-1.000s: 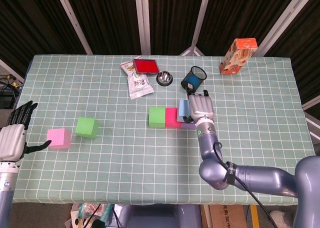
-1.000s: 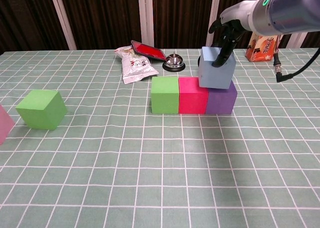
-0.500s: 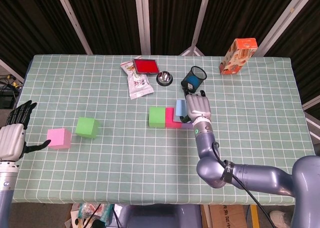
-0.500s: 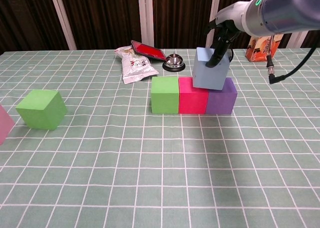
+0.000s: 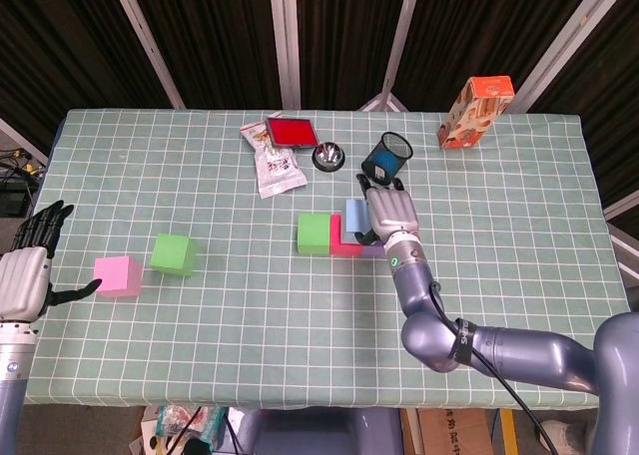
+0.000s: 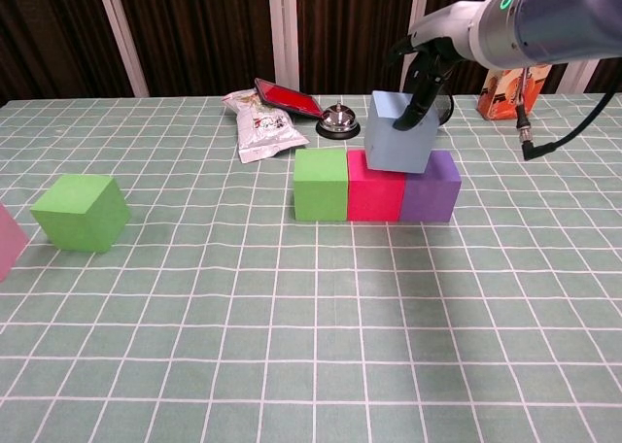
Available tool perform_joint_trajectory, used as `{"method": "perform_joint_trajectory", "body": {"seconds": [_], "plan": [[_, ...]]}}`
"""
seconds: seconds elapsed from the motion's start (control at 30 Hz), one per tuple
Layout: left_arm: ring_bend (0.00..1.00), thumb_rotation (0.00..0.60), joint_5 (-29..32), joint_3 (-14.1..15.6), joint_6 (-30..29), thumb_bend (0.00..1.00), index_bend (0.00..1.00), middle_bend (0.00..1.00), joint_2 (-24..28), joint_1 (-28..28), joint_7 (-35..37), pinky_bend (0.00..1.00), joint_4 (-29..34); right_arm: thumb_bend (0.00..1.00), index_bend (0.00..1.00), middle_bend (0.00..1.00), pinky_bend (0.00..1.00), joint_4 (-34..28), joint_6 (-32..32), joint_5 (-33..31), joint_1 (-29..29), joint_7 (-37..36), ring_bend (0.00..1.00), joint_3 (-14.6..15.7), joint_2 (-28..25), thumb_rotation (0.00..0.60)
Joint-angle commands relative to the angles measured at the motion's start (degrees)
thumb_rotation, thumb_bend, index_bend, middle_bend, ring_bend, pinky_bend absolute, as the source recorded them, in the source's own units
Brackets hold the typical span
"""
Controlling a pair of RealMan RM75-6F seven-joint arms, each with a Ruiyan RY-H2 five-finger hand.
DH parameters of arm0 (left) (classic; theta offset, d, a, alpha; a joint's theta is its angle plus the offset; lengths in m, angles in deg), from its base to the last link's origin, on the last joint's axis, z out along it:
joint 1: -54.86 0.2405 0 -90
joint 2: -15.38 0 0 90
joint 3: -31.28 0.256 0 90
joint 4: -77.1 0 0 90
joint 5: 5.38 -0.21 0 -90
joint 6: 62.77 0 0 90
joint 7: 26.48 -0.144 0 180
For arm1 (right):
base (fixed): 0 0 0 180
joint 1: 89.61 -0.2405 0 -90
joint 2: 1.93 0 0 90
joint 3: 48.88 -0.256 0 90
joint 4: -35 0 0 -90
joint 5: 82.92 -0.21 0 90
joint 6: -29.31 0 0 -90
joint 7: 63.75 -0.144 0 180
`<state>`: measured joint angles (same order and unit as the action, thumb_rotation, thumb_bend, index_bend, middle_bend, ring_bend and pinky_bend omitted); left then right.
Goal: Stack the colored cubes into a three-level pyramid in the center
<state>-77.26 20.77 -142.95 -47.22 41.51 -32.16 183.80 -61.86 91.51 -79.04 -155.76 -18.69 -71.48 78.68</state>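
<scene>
A row of three cubes stands mid-table: green [image 6: 321,184], red-pink [image 6: 374,192] and purple [image 6: 431,190]. My right hand [image 6: 426,74] holds a light blue cube [image 6: 398,132] tilted, resting over the seam of the red-pink and purple cubes. In the head view the right hand [image 5: 383,214] covers only the right edge of the light blue cube [image 5: 352,220]. A loose green cube [image 6: 81,212] and a pink cube [image 5: 117,275] lie at the left. My left hand [image 5: 28,270] hangs open just left of the pink cube, a fingertip near it.
At the back lie a snack packet [image 6: 257,124], a red-lidded tin [image 6: 290,98], a metal bell [image 6: 337,120], a black mesh cup [image 5: 387,157] and an orange carton [image 5: 475,111]. A cable [image 6: 544,103] hangs from the right arm.
The right hand has carried the light blue cube leftward, from above the purple cube toward the red-pink one. The left hand and the loose cubes have not moved.
</scene>
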Motion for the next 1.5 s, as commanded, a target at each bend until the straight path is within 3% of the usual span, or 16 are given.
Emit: {"method": "perform_joint_trajectory", "body": {"seconds": [0.03, 1.5], "plan": [[0.0, 0.6, 0.0, 0.1, 0.0, 0.05, 0.0, 0.0, -0.1, 0.0, -0.1, 0.01, -0.1, 0.31, 0.0, 0.43, 0.0, 0.1, 0.2, 0.2, -0.1, -0.1, 0.3, 0.3, -0.1, 0.6], [0.0, 0.6, 0.1, 0.0, 0.0, 0.05, 0.0, 0.0, 0.2, 0.0, 0.2, 0.01, 0.0, 0.31, 0.0, 0.43, 0.0, 0.3, 0.8, -0.5, -0.8, -0.7, 0.3, 2.1, 0.1, 0.6]]}}
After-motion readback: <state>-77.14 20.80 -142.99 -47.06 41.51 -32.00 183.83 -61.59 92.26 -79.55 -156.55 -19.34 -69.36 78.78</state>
